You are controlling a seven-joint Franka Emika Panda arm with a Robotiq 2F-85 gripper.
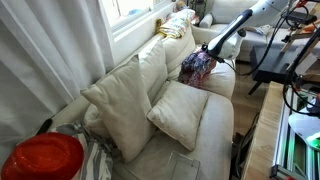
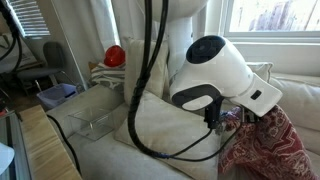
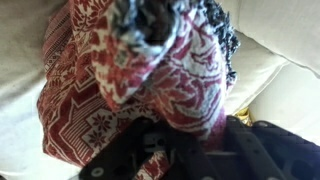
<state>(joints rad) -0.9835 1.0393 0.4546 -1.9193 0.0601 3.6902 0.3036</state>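
A red and white patterned cloth [image 3: 130, 70] with a dark knitted edge fills the wrist view. My gripper [image 3: 185, 140] is shut on the cloth; its dark fingers press the fabric between them. In an exterior view the cloth [image 1: 198, 67] hangs bunched over the far end of a cream sofa [image 1: 215, 120], under my gripper [image 1: 212, 47]. It also shows in an exterior view [image 2: 262, 140], below the white arm housing [image 2: 225, 75], with my gripper [image 2: 225, 118] at its top edge.
Cream cushions [image 1: 180, 112] lie on the sofa seat, with larger ones [image 1: 118, 105] against the back. A red round object [image 1: 42, 158] sits at the near end. A clear plastic box [image 2: 98, 117] rests on the sofa. A window [image 2: 270, 15] is behind.
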